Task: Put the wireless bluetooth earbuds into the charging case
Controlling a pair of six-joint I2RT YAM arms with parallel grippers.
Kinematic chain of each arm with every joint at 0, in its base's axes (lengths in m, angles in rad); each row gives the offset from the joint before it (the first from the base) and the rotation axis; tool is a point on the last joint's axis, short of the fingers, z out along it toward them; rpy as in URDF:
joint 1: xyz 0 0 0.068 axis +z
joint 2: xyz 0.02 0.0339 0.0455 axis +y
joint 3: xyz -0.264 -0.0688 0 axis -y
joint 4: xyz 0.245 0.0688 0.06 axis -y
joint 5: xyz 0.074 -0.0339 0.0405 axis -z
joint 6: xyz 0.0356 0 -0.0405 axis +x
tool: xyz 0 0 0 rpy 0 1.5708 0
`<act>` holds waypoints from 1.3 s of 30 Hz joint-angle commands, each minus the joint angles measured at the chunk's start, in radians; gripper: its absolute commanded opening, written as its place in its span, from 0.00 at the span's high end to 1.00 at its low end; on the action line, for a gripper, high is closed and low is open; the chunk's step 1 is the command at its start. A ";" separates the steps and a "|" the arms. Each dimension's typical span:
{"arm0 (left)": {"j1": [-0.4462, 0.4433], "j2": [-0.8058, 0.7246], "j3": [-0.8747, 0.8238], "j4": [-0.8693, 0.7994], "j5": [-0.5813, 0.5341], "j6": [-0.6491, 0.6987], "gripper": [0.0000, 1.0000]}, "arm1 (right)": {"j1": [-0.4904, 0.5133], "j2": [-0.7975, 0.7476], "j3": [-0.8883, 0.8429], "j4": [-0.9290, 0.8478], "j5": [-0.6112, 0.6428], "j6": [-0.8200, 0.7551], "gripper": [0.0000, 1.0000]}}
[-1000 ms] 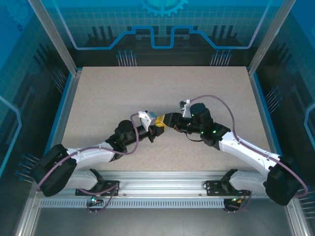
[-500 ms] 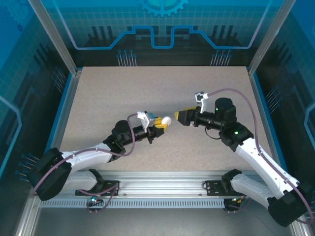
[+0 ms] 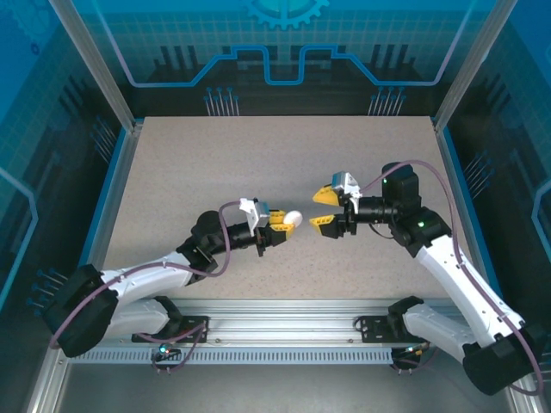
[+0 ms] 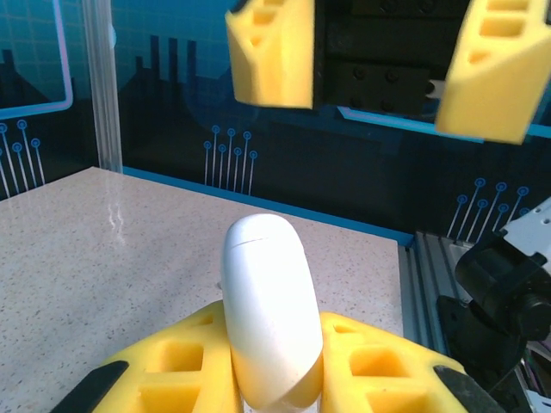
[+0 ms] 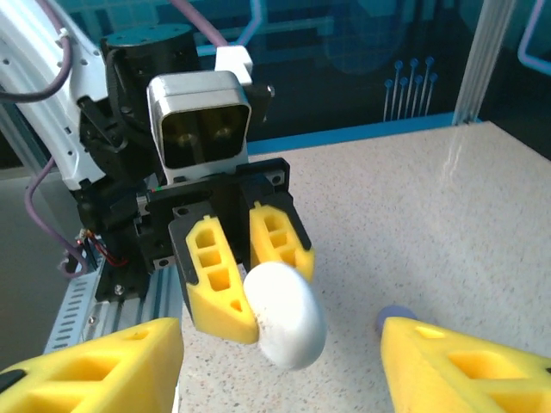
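Noted speckled beige counter (image 3: 258,163) inside blue-lit enclosure. Found left fingers (image 3: 277,225) pinching white charging case (image 3: 293,218) edge-on, lid seemingly closed. Found right fingers (image 3: 324,222) spread, directly opposite, apart from case. Spotted small pale purple thing (image 5: 392,320), probably an earbud, on counter just beside one right finger. Judged step: case presented for opening. Next likely calls for prying lid while holding case firm.

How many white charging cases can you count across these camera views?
1: the white charging case, clamped in the left gripper, facing the open right gripper. Others may be hidden.
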 commanded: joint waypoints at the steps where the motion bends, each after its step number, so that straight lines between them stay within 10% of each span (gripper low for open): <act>1: 0.004 -0.024 0.016 0.011 0.055 0.029 0.87 | -0.012 0.059 0.070 -0.116 -0.107 -0.214 0.40; 26: 0.004 -0.052 0.016 0.005 0.065 0.049 0.88 | 0.055 0.336 0.231 -0.398 -0.189 -0.497 0.54; 39: 0.004 -0.056 0.016 -0.007 0.062 0.055 0.88 | 0.088 0.395 0.288 -0.463 -0.216 -0.571 0.81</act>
